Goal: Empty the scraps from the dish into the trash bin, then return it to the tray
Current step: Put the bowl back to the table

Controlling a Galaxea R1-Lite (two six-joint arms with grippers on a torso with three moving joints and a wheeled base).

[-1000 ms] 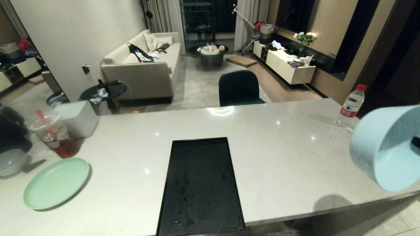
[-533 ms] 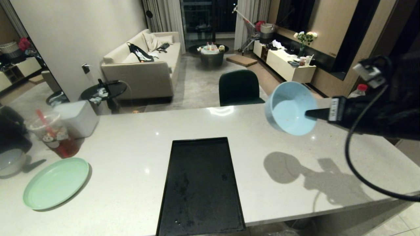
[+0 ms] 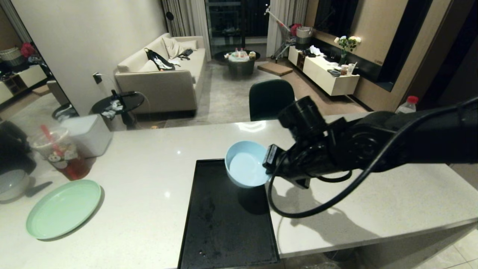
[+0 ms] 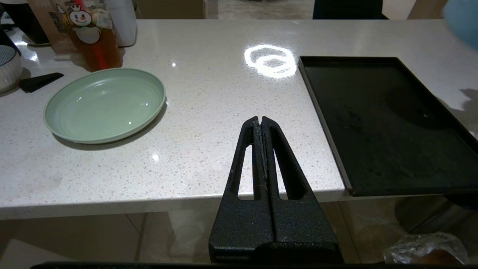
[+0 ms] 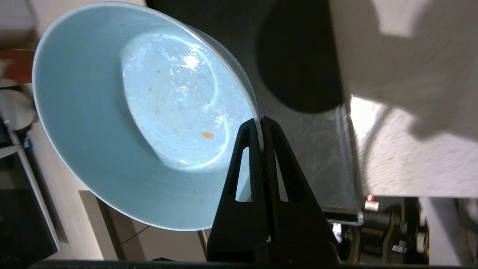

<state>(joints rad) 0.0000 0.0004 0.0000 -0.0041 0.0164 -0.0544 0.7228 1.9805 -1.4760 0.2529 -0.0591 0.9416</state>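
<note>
- We, the right gripper (image 5: 261, 121), have our fingers clamped on the rim of the small round pale-blue bowl (image 3: 244, 166), held above the far end of the flat black rectangular tray (image 3: 227, 228) on the pale stone bench (image 3: 149, 157).
- The bowl looks emptied, only tiny orange specks (image 5: 207, 135) left; setting it down remains.
- The left gripper (image 4: 260, 121) idles at the bench's near edge, fingers together.

Item count, counter in front of me.
One pale-blue bowl (image 3: 245, 167), one black tray (image 3: 228, 220), one mint-green plate (image 3: 63, 208), one iced-drink cup (image 3: 61, 152), one water bottle (image 3: 407, 105), one white-grey bowl (image 3: 11, 185). Two orange specks (image 5: 207, 135) stuck inside the blue bowl. My grippers: two, left gripper (image 4: 260, 121) and right gripper (image 5: 260, 121).
</note>
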